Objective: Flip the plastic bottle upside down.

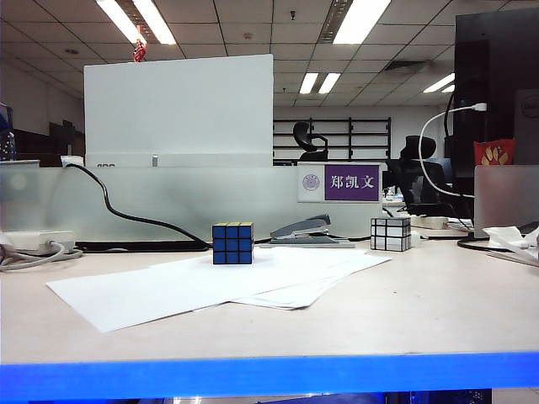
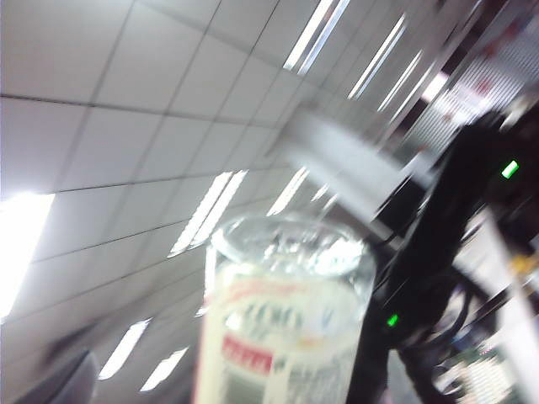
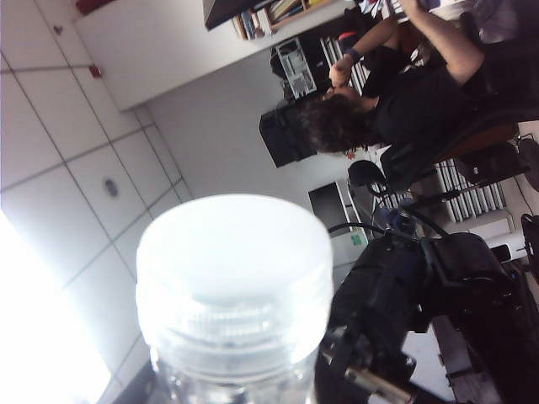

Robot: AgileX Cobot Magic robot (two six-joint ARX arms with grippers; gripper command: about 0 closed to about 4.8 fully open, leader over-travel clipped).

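We see the plastic bottle (image 3: pixel 236 295) up close in both wrist views and nowhere in the exterior view, where neither arm appears. In the right wrist view its whitish cap (image 3: pixel 234 261) points at the camera, so the right fingers seem to grip the bottle's neck out of frame; we cannot see them directly. In the blurred left wrist view the bottle's clear base (image 2: pixel 290 252) and cream label face the camera; the left fingertips show at the bottom edge, spread on either side of the bottle. On the surface (image 1: pixel 421 295) stand a Rubik's cube (image 1: pixel 232 243), loose paper sheets (image 1: pixel 210 282), a stapler (image 1: pixel 307 230) and a silver mirror cube (image 1: pixel 391 234)
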